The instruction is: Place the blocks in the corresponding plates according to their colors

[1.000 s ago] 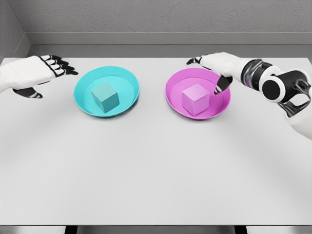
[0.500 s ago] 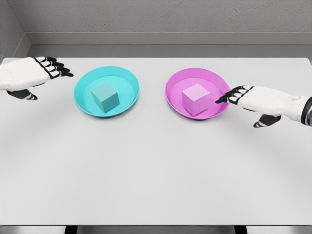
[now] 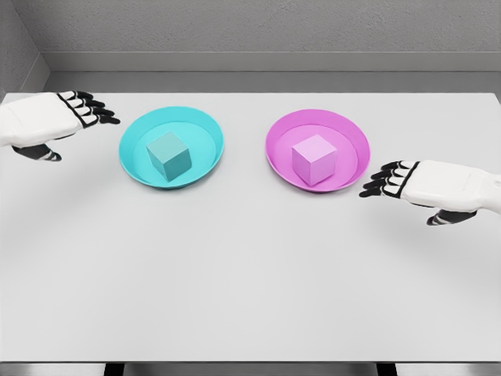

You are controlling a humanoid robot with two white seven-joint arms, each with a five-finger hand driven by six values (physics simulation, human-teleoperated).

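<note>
A teal block (image 3: 169, 155) sits inside the cyan plate (image 3: 205, 129) at the left of the table. A pink block (image 3: 314, 159) rests in the magenta plate (image 3: 276, 145) at the right. My left hand (image 3: 88, 110) hovers open at the far left, fingers stretched toward the cyan plate but apart from it. My right hand (image 3: 389, 182) is open at the lower right, just outside the magenta plate's rim, holding nothing.
The white table (image 3: 250, 274) stretches wide in front of the plates. A grey wall runs behind the table's far edge.
My right hand has drawn back from above the magenta plate, moving right and toward me, and now sits outside the rim. The left hand barely shifted.
</note>
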